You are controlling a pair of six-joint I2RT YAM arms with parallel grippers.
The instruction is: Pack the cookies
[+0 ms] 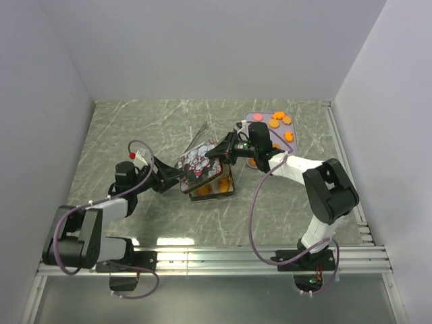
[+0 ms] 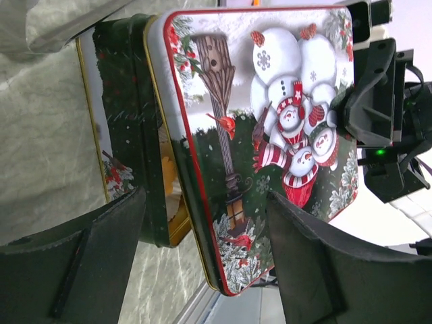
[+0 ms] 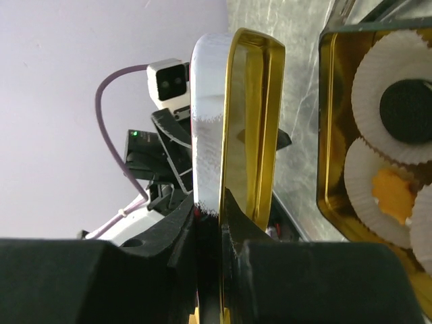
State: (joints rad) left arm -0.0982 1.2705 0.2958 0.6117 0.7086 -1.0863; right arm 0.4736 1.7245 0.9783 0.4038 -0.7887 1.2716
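Tabletop [image 1: 135, 128]: tin [image 1: 210, 191] holding some cookies [image 3: 393, 192].
Right gripper [image 3: 209, 223]: clamping lid [image 2: 270, 135].
Left gripper [image 2: 206, 199]: gaping, empty.
Remaining: loose cookies [image 1: 275, 123] waiting beyond tin.

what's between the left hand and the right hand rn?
The snowman tin lid, over the open tin: right hand clamps its rim, left hand open beside it. Clearest in the top view.

No writing is legible; the tin lid [image 2: 263, 148] carries only pictures.

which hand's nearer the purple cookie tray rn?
Right. The right hand sits just beside the tray, gripping the lid; the left hand is beyond the tin, farther away.
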